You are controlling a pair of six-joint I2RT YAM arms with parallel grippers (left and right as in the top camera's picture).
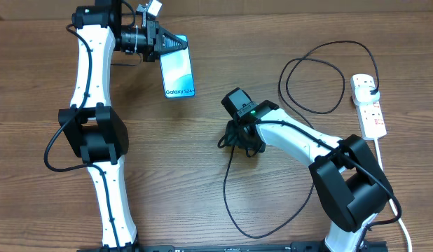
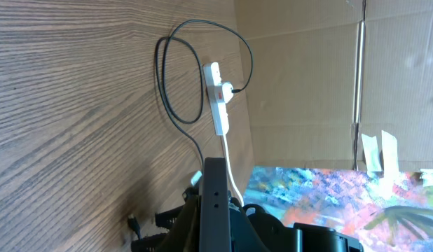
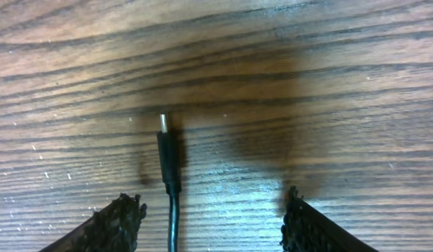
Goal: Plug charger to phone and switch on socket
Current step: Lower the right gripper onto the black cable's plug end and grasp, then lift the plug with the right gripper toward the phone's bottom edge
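The right gripper (image 3: 213, 210) hangs with its jaws apart astride the charger (image 3: 167, 161); nothing is held. The connector tip lies flat on the table (image 1: 202, 217), nearer one finger than the other. This spot is well apart from the phone (image 1: 179, 73), on its side toward the socket (image 1: 368, 108). The socket lies farther still from the phone, with the charger's white plug apparently seated in it. The left gripper (image 1: 169, 43) looks clamped shut on the phone's end opposite the printed text. For a good pickup, the right arm should probably shift sideways until the connector's rigid black body is centred between the fingers; pinch that body, not the limp cable; leave the metal tip protruding, so it can be aimed at the phone.
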